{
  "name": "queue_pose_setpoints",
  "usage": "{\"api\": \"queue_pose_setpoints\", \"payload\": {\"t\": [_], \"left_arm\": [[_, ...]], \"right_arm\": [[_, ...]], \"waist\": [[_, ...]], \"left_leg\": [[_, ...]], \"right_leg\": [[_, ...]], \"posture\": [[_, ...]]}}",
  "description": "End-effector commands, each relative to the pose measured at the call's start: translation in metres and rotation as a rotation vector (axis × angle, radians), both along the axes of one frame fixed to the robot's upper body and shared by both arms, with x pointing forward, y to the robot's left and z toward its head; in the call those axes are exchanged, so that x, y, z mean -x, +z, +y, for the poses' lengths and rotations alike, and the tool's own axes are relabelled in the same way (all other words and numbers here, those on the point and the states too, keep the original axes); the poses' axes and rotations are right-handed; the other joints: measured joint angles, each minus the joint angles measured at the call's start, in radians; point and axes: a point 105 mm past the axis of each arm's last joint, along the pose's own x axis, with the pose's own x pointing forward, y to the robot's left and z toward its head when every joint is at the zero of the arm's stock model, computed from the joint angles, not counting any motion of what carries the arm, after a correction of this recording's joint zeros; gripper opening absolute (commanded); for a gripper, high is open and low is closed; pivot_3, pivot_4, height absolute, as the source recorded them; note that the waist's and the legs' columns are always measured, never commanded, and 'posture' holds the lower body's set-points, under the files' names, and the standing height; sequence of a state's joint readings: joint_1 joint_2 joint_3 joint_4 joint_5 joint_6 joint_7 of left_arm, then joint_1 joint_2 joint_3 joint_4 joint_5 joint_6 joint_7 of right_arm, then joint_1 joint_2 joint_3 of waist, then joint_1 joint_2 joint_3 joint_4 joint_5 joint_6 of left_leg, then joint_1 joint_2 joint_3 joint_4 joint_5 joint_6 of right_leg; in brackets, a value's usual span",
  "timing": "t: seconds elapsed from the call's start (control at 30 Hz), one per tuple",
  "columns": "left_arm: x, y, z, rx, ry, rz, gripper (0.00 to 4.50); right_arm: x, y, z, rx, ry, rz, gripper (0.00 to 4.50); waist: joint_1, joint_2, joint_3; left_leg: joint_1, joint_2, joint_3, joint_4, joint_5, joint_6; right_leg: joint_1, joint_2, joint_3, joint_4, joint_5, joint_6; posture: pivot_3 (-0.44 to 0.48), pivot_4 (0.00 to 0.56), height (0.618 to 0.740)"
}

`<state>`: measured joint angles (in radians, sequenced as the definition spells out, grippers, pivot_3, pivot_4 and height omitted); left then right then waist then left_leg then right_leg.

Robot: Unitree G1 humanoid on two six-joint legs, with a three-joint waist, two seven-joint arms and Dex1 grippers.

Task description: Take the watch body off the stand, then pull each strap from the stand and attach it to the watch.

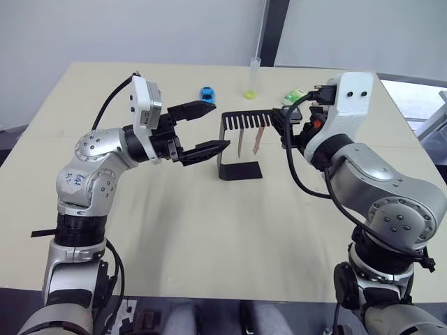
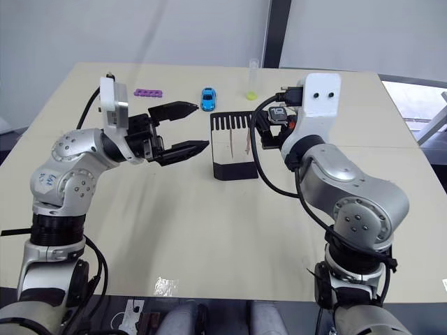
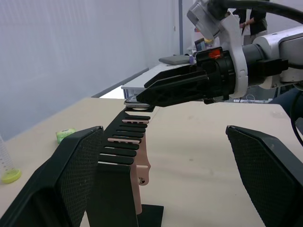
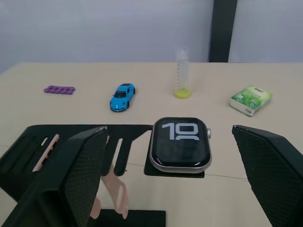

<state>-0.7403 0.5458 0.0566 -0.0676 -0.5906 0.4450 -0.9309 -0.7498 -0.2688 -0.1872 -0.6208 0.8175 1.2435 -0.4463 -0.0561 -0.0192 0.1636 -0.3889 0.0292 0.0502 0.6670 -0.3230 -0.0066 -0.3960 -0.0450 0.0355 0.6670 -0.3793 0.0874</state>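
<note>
The watch body [image 4: 180, 144] sits on the ring end of the stand [image 1: 241, 148], near the middle of the bench [image 1: 209, 230] toward its far edge, screen up; both pale pink straps [image 1: 257, 140] hang from the comb slots beside it; so the first step looks not yet done. The right gripper [image 3: 142, 98] hovers at the watch with its jaws spread to either side of it, gripping nothing; the left gripper [image 1: 209, 128] waits open on the stand's other side. Next, I judge, the right claw must close on the case edges and lift it straight off without tipping the stand. The bench is pale beige and matte; grey-white walls and a dark pillar stand behind.
</note>
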Motion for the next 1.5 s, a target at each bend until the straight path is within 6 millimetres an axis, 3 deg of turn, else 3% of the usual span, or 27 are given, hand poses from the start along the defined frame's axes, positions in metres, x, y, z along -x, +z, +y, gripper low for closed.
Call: {"api": "queue_pose_setpoints", "payload": {"t": [0.03, 0.3, 0.4, 1.37, 1.5], "left_arm": [[0.005, 0.010, -0.003, 0.001, -0.015, -0.057, 4.50], [0.004, 0.011, -0.003, 0.006, -0.005, -0.063, 4.50], [0.004, 0.011, -0.002, 0.006, -0.001, -0.065, 4.50], [0.005, 0.012, -0.001, 0.009, 0.013, -0.082, 4.50], [0.004, 0.012, -0.001, 0.010, 0.016, -0.084, 4.50]], "right_arm": [[0.001, 0.012, 0.000, -0.019, -0.013, -0.052, 4.47], [-0.005, 0.011, 0.002, -0.034, -0.012, -0.049, 4.47], [-0.007, 0.010, 0.002, -0.033, -0.012, -0.043, 3.64], [-0.018, 0.008, 0.007, -0.041, 0.007, -0.041, 3.64], [-0.018, 0.008, 0.008, -0.042, 0.016, -0.041, 1.80]], "waist": [[-0.003, 0.000, 0.000], [-0.005, 0.000, 0.000], [-0.005, 0.000, 0.000], [-0.006, 0.000, 0.000], [-0.005, 0.000, 0.000]], "left_leg": [[0.000, 0.000, 0.000, 0.000, 0.000, 0.000], [0.000, 0.000, 0.000, 0.000, 0.001, 0.000], [0.000, 0.000, 0.000, 0.000, 0.001, 0.000], [0.000, 0.000, 0.000, 0.000, 0.001, -0.001], [0.000, 0.000, 0.000, 0.000, 0.001, -0.001]], "right_leg": [[0.000, 0.000, 0.000, 0.000, 0.000, 0.000], [-0.001, 0.000, 0.000, 0.001, 0.000, 0.000], [-0.001, 0.000, 0.000, 0.001, 0.000, 0.000], [-0.002, 0.000, 0.000, 0.004, 0.000, 0.000], [-0.002, 0.000, 0.000, 0.004, 0.000, 0.000]], "posture": [[0.000, 0.150, 0.740], [0.000, 0.150, 0.740], [0.000, 0.150, 0.740], [0.000, 0.150, 0.740], [0.000, 0.150, 0.740]]}}
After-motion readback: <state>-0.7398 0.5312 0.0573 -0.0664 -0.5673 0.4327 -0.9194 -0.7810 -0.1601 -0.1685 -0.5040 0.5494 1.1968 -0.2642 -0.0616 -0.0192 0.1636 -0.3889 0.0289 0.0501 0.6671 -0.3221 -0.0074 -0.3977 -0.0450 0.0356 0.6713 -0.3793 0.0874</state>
